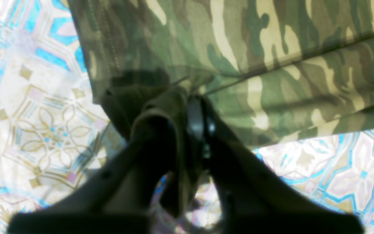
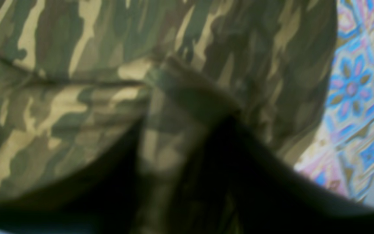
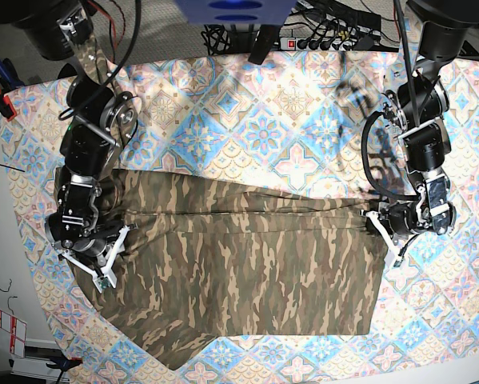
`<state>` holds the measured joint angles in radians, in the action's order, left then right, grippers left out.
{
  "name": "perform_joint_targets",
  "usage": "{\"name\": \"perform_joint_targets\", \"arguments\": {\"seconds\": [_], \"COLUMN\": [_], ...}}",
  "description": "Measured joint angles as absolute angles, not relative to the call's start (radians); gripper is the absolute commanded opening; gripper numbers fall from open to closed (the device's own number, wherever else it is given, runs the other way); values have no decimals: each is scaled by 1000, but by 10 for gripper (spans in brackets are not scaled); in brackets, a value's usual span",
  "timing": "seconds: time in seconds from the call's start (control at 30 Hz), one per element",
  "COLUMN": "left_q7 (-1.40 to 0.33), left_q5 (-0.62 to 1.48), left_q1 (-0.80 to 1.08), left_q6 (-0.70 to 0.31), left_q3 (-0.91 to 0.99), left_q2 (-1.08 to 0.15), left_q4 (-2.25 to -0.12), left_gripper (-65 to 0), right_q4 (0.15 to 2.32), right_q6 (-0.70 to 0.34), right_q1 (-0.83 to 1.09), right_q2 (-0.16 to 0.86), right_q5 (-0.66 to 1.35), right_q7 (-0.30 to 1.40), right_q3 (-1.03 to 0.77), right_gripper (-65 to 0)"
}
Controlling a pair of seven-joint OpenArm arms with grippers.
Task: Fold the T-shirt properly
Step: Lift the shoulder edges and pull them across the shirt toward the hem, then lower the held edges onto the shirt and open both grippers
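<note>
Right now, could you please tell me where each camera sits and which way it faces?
Left wrist: on the left arm, facing down past its gripper, jaws shut on the camouflage-print fabric T-shirt.
Right wrist: on the right arm, close over the same shirt, jaws blurred.
Base: overhead, looking down on both arms and the blue, pink and cream tile-patterned tablecloth.
All share shirt and cloth.
</note>
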<state>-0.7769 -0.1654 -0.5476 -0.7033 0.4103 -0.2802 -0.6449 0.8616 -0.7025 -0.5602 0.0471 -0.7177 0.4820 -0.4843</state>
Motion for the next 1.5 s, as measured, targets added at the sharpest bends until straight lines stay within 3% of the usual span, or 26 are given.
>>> {"name": "perform_joint_targets", "arguments": {"seconds": [0.2, 0.33, 0.67, 0.8, 0.97, 1.17, 1.27, 1.5], "left_q7": [-765, -690, -547, -468, -482, -480, -581, -577], "left_q5": [-172, -178, -172, -74, -54, -44, -53, -54], "left_q1": [-548, -544, -544, -505, -324, -161, -150, -249], "left_q6": [-700, -689, -693, -696, -690, -710, -699, -704], "left_q3": [514, 554, 554, 552, 552, 545, 545, 545], "left_q2": [-280, -294, -286, -284, -280, -243, -250, -271], "left_q4": [-645, -645, -647, -677, -967, -1234, -1225, -1052], "left_gripper": [-157, 0, 0, 0, 0, 0, 0, 0], "right_q4": [863, 864, 1097, 1202, 1259, 1308, 1320, 1332], "right_q6": [-702, -703, -694, -700, -705, -704, -707, -704], "right_q1": [-587, -588, -589, -537, -441, -410, -367, -347], "right_q2": [46, 49, 25, -9, -13, -7, -14, -11], "right_q5": [-718, -716, -722, -727, -746, -726, -731, -733], "right_q7": [477, 426, 410, 427, 569, 569, 583, 581], "right_q3": [-486, -486, -626, -629, -633, -628, -629, -631], "right_gripper": [-174, -97, -72, -72, -72, -72, -72, -72]}}
